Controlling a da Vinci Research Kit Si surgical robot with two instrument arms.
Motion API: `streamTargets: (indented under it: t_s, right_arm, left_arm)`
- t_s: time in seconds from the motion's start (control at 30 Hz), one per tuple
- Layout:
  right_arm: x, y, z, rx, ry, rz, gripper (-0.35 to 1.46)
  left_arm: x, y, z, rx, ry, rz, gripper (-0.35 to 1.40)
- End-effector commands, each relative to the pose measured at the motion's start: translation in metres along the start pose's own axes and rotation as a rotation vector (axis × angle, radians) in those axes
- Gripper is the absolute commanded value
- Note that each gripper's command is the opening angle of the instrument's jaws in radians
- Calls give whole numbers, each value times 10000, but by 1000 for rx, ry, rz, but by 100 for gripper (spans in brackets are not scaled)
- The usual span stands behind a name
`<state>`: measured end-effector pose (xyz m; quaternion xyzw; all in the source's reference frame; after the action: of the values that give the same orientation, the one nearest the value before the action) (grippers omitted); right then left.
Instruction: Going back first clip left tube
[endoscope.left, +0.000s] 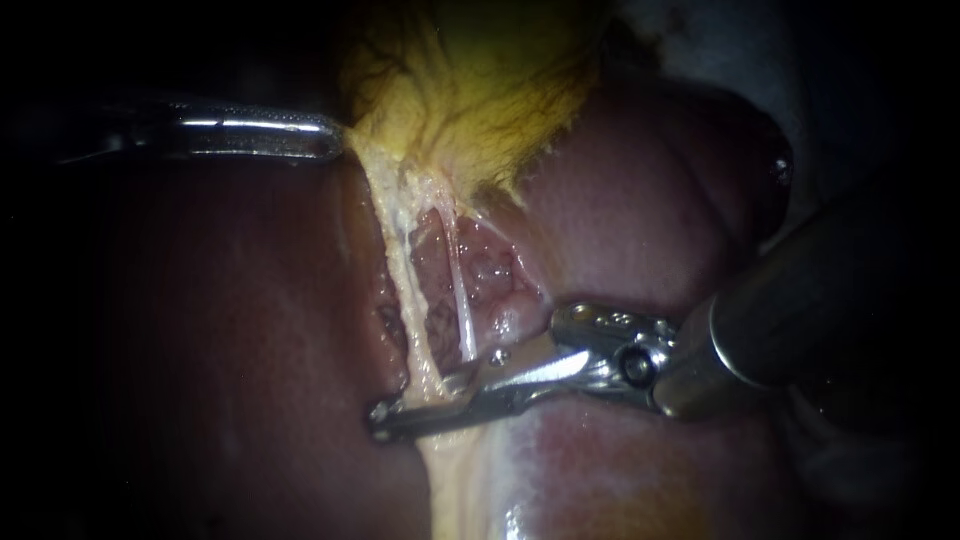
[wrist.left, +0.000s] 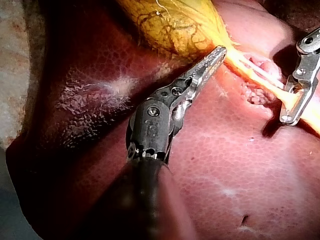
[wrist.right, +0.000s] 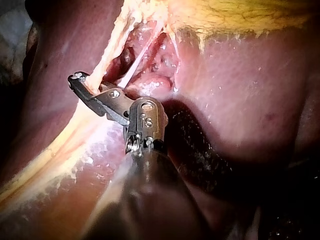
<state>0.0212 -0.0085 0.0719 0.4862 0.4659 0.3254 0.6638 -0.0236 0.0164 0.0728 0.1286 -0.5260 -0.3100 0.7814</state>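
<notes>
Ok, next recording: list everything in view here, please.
liver: one, dark red, beneath and around everything
gallbladder: one, yellow with dark branching lines, above the tubes
left tube: one, yellowish-white, thick, running down from the gallbladder
right tube: one, thin, white, beside it over a pink hollow
left instrument: one, silver, jaws shut on the gallbladder's edge
right instrument: one, silver tip, dark shaft, tip lying across the left tube
</notes>
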Motion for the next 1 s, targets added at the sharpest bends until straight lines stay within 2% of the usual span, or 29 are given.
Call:
streamTargets:
  t_s: [0.03,0.1,0.17,0.23,0.3,0.37,0.47,0.53,0.63,0.7,0.87,1.0]
  right_arm:
    - [0,0,0,0,0,0,-35]
    - [1,0,1,0,0,0,-35]
    - [1,2,2,-2,-1,-130,-3]
    - [4,5,5,-5,1,-206,38]
    - [6,8,7,-28,17,-265,51]
    - [5,8,4,-91,59,-340,54]
    - [3,7,-3,-189,75,-476,59]
    - [4,3,-14,-250,37,-563,60]
    - [8,-5,-34,-308,-20,-631,60]
    - [14,-12,-54,-323,-47,-674,60]
    - [26,-40,-110,-330,-49,-712,60]
    - [32,-58,-142,-351,-45,-722,61]
  left_arm:
    - [0,0,0,0,0,0,-35]
    - [0,0,0,0,0,0,-35]
    - [0,0,0,0,0,0,-35]
    - [0,0,0,0,0,0,-35]
    - [0,0,0,0,0,0,-35]
    - [0,0,0,1,0,0,-35]
    - [0,1,-2,2,0,0,-35]
    - [0,1,-2,-1,0,0,-35]
    - [0,1,-2,-1,0,0,-35]
    - [0,1,-2,-1,0,0,-35]
    - [1,1,-3,-1,0,0,-35]
    - [1,2,-3,-1,0,0,-35]
